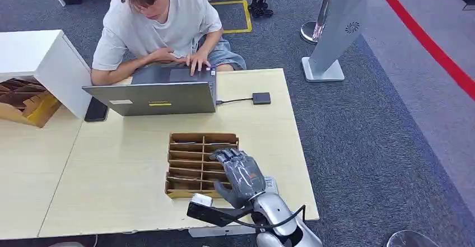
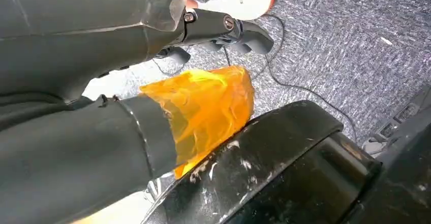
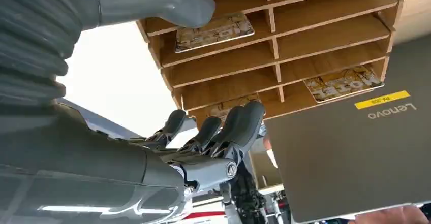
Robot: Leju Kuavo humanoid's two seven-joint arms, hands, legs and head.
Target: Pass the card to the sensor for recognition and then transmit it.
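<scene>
Several cards (image 3: pixel 213 32) lie in the tray (image 1: pixel 178 140) beneath the right hand (image 1: pixel 240 173), empty with fingers spread; lower the fingers (image 3: pixel 239 127) onto one card and pinch its edge.

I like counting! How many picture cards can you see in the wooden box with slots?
3, seen in the right wrist view inside the wooden slotted box: one card by the thumb, one near the laptop, one half behind the fingers. More may be hidden.

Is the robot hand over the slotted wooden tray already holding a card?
No; the right robot hand hangs empty, and the cards lie in the tray.
</scene>
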